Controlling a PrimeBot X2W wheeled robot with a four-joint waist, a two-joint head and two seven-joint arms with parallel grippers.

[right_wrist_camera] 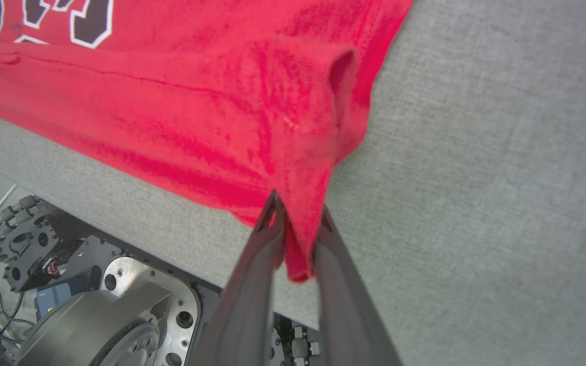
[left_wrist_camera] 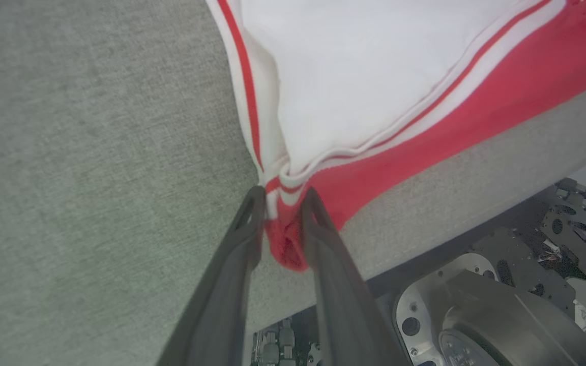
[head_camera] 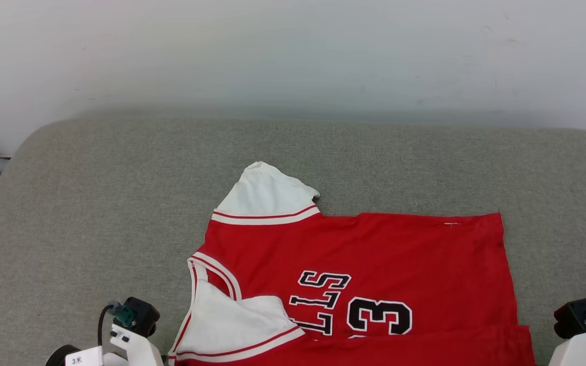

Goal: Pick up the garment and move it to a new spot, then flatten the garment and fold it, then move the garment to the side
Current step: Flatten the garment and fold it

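Shirt point(head_camera: 374, 254) is lying on the grey cushion point(head_camera: 94, 203), right at the near edge in front of me. Its collar-end near corner sits between the fingers of my left gripper point(left_wrist_camera: 283, 195), and its hem-end near corner sits in my right gripper point(right_wrist_camera: 298, 208). Honestly can't tell if either is pinching or just loose around the cloth. Long axis runs left-right: neck to my left, hem to my right, and one white sleeve point(head_camera: 265, 193) pointing at the wall point(head_camera: 293, 51).

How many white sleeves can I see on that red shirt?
2. The far sleeve sticks out at the far side of the shirt; the near sleeve lies at its near side, by the front edge of the cushion.
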